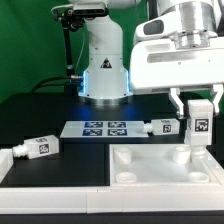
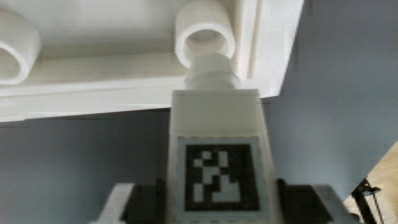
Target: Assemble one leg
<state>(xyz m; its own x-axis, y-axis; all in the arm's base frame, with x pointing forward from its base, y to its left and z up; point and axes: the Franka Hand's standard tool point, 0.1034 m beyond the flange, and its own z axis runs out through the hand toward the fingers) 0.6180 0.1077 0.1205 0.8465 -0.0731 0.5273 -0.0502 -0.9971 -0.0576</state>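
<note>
My gripper [image 1: 199,122] is shut on a white leg [image 1: 198,128] with a black-and-white tag on its blocky end. It holds the leg upright over the near right corner of the large white tray-like frame [image 1: 150,170]. In the wrist view the leg [image 2: 221,135] fills the middle, and its round stub hovers above a round socket [image 2: 208,40] at the frame's corner. The dark fingers [image 2: 134,205] press on both sides of the tagged block. Two more legs lie on the table: one by the marker board [image 1: 160,127], one at the exterior view's left [image 1: 30,149].
The marker board [image 1: 95,129] lies on the black table behind the frame. The white robot base [image 1: 103,65] stands at the back. A second socket [image 2: 15,50] shows in the wrist view beside the first.
</note>
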